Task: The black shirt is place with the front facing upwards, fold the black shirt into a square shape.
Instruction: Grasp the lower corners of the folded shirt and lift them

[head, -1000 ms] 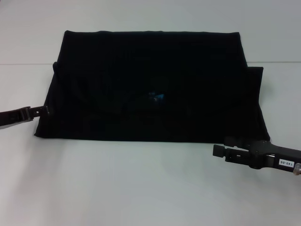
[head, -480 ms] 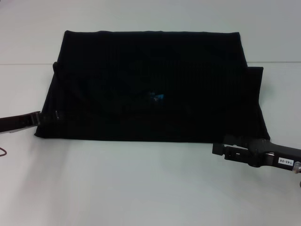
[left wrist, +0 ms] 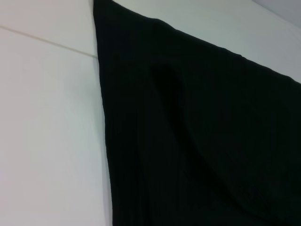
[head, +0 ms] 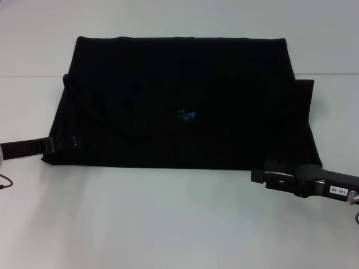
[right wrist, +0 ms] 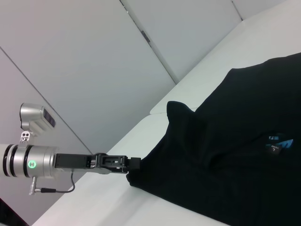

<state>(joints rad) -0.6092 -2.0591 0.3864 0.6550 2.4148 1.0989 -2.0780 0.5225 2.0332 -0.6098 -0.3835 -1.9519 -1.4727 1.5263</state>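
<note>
overhead, white table (head: 168, 224) bears the black shirt (head: 185, 101), pale walls behind.

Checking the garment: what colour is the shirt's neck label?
Blue, on the black shirt; neck label shows best in the right wrist view.

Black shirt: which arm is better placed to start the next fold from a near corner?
Probably the left. The left gripper already sits on the near left corner of the black shirt, as the right wrist view confirms. The right gripper hovers over bare table, just short of the near right corner.
</note>
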